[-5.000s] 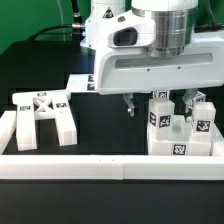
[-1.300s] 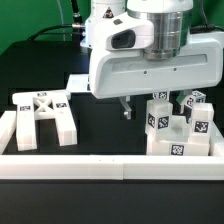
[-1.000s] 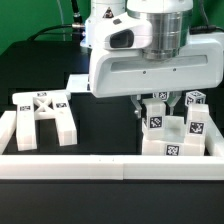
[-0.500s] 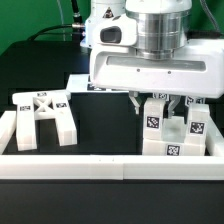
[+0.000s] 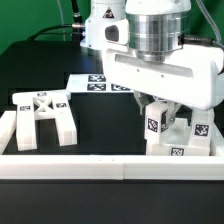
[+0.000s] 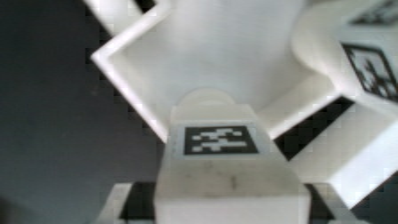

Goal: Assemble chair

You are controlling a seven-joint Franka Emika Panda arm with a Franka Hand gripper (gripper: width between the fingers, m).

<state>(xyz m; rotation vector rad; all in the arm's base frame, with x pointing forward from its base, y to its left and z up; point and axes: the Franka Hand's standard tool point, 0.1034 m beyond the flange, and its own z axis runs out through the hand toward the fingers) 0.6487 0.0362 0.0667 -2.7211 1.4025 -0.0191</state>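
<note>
**Claw (image 5: 158, 108) closed on a tagged block (image 5: 157, 122), to the right of the leg frame (image 5: 42, 113)**

A black table (image 5: 100, 125) fills the scene, with a green backdrop (image 5: 25, 25) behind it. The glossy white robot arm (image 5: 160, 60) hangs over the table, above the leg frame and toward the exterior view's right of it. A low white border wall (image 5: 100, 166) runs along the near edge, just in front of the leg frame, which lies flat with its tags facing up. The other chair parts (image 5: 190, 148), slabs and small blocks with tags, are bunched well apart from the leg frame, toward the exterior view's right. The marker board (image 5: 98, 82) lies flat behind the leg frame, on that same side.

The claw points down over the bunch. Its jaws stand narrow, one finger on each side of the block. In the wrist view the block (image 6: 222, 150) fills the gap between them, tag toward the camera. Whether its base rests on the parts beneath cannot be told.
</note>
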